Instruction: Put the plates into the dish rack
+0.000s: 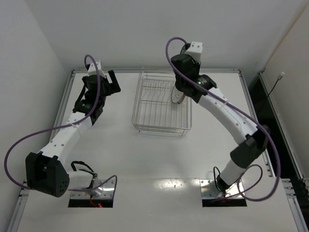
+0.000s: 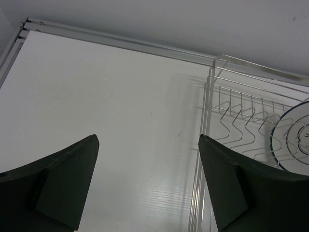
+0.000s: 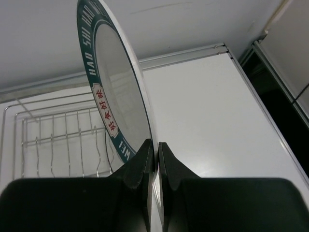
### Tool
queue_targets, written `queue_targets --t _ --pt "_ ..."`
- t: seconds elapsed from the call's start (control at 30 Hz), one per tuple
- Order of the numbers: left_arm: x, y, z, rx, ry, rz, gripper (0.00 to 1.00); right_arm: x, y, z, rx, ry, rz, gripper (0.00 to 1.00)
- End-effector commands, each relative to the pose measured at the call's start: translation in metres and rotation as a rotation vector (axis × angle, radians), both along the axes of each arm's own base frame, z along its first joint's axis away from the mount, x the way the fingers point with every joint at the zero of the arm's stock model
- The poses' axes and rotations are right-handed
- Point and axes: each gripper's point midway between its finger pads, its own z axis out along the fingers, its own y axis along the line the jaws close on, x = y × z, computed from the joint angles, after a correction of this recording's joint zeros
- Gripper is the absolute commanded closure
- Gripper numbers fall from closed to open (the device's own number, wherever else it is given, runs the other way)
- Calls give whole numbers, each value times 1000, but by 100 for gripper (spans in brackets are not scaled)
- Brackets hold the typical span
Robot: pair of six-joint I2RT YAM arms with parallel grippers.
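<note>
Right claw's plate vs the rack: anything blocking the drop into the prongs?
Nothing visible. The right claw pinches the lettered plate upright over the dish rack; the rack holds plates only at its right side.

I count two arms on my rig, the left arm (image 1: 67, 137) and the right arm (image 1: 231, 118). That makes two grippers, the left gripper (image 2: 148, 145) and the right gripper (image 3: 156, 147). There is one wire dish rack (image 1: 161, 108). I'm sure of one lettered-rim plate (image 3: 113, 92). My left wrist camera shows a blue-rimmed plate (image 2: 294, 140) at the rack, and it is a separate one.
</note>
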Motion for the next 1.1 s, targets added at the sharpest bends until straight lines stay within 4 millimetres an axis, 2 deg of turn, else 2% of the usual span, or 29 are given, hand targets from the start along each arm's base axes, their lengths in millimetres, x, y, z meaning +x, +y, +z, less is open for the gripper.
queue_targets --t 0.0,0.07,0.13,0.2,0.3,0.53,0.57,0.7,0.73,0.87,0.97,1.07 --pt "0 1 30 -4 -71 7 18 54 16 -1 87 -44 108 100" --pt "2 1 26 -2 -62 7 18 71 20 -26 99 -9 111 100" --pt "3 1 22 1 -54 7 18 78 30 -41 110 19 137 100" --pt "4 0 27 -2 -62 7 18 85 31 -56 118 46 129 100" --pt "3 1 25 1 -53 7 18 93 34 -101 104 137 124 100" --pt "5 2 21 5 -45 16 18 91 21 -141 72 218 48 100" --pt "5 2 21 5 -45 16 18 87 21 -138 61 211 40 100" --pt "5 2 21 5 -45 16 18 76 13 -103 67 109 -5 100" --pt "6 1 17 7 -36 16 18 71 9 -84 67 60 -25 100" --pt "6 1 17 8 -36 16 18 61 1 -58 67 3 -56 100" --pt "6 0 17 6 -36 7 18 54 5 -61 73 -15 -46 100" --pt "8 -1 14 8 -27 7 18 51 5 -73 69 11 -42 100"
